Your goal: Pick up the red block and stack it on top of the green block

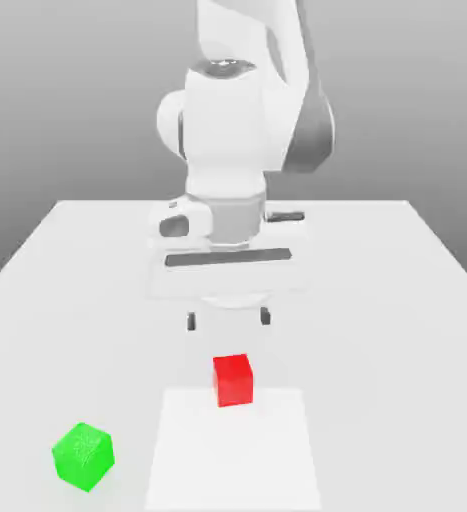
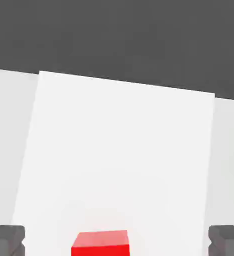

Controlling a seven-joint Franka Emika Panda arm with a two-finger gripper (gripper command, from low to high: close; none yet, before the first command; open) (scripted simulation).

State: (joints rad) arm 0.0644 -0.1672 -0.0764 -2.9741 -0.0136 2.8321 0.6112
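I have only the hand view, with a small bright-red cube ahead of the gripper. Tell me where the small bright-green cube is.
Observer: The small bright-green cube sits on the pale tabletop, off the flat white panel, at the exterior view's left.
Operator: Report how it is turned.
Observer: Askew, one upright edge towards the exterior camera; the small bright-red cube stands nearly square to it.
Operator: Check the gripper.
Observer: The exterior view shows the open gripper raised off the tabletop.
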